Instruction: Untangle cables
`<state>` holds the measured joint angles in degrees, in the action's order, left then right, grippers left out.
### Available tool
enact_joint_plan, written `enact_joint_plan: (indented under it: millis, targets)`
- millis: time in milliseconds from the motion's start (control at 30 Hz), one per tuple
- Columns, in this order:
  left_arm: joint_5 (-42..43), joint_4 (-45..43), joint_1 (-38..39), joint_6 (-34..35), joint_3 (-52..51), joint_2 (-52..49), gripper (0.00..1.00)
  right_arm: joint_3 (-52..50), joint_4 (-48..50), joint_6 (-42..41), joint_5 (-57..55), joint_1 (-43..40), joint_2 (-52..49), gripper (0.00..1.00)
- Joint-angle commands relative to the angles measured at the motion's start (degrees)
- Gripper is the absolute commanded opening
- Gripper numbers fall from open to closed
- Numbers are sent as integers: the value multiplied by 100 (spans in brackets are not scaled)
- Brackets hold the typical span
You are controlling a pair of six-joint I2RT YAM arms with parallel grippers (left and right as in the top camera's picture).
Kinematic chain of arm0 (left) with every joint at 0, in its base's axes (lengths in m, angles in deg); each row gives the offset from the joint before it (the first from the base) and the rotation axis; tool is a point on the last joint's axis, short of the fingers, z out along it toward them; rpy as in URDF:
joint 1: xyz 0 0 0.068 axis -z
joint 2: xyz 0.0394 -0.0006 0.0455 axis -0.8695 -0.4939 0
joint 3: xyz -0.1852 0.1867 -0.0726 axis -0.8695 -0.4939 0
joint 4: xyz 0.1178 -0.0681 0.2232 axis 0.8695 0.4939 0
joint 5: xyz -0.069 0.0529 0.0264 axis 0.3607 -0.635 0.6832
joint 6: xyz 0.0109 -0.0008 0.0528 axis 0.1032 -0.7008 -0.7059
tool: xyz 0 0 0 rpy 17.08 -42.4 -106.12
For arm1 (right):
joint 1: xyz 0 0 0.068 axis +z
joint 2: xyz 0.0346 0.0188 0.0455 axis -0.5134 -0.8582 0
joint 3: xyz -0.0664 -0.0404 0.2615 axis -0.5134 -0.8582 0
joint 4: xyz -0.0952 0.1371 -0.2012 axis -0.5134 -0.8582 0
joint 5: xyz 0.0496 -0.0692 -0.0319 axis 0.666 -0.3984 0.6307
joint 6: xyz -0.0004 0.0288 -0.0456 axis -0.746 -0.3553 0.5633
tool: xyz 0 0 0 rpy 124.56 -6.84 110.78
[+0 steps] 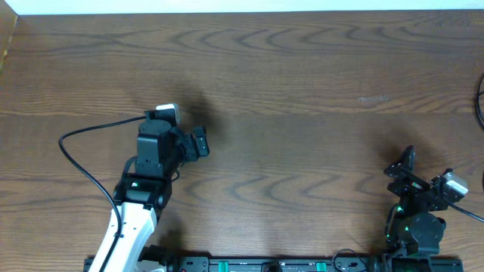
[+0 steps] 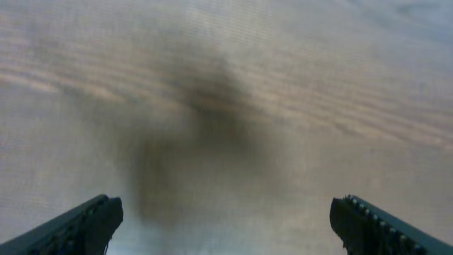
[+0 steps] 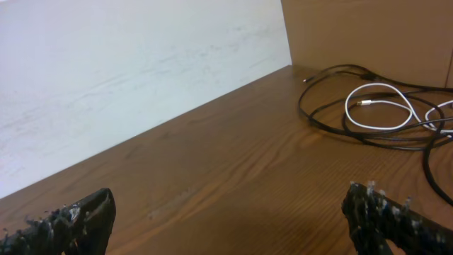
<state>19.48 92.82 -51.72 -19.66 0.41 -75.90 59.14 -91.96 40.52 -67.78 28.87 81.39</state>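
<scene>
Right wrist view: cables (image 3: 377, 86) lie in a loose heap at the far right corner of the table (image 3: 233, 163), near a pale wall (image 3: 141, 71) and a brown panel (image 3: 368, 28), well apart from both grippers.
- White cable, thin: one round loop, with a small plug end (image 3: 365, 103) lying inside it.
- Black cable (image 3: 301, 105), thin: several wide overlapping loops around and under the white loop.
- Count: at least one white and one black. A second white piece at the frame's right edge is cut off, so the exact number cannot be told.
- Overhead view: only a dark arc (image 1: 480, 94) at the right edge shows of the heap; the rest is out of frame.
- Right gripper (image 3: 228, 202): fingers spread wide, holding nothing, bare wood between them.
- Left gripper (image 2: 226, 212): fingers spread wide, holding nothing. The table below is blurred, with a dark shadow.
- Arms: two, the left one out over the table's left half, the right one folded at the near right edge.
</scene>
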Motion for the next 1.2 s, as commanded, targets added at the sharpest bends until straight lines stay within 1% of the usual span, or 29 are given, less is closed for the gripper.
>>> enact_joint_plan:
  millis: [0, 200, 433, 567, 833, 967, 1067, 1167]
  targets:
    - [63, -396, -20, -72, -393, -61, 99, -7, -37, 44, -61, -31, 42, 99]
    - [136, -1480, -20, 57, -1091, -61, 99, -7, -37, 44, -61, -31, 42, 99]
    - [186, -1803, -22, 57, -1799, 238, 99, -7, -37, 44, -61, -31, 42, 99]
    - [127, -1801, -28, 55, -2321, 940, 99, -7, -37, 44, -61, -31, 42, 99]
    - [50, -1801, -234, 57, -3250, 2898, 99, -7, -37, 44, -61, -31, 42, 99]
    - [20, -1663, -426, 50, -3272, 3469, 99, -7, -37, 44, -61, -31, 42, 99]
    - [-201, -1550, -549, 52, -3272, 3827, 99, -7, -37, 44, -61, -31, 42, 99]
    - [-413, -1198, -629, 50, -3272, 4391, 99, -7, -37, 44, -61, -31, 42, 99]
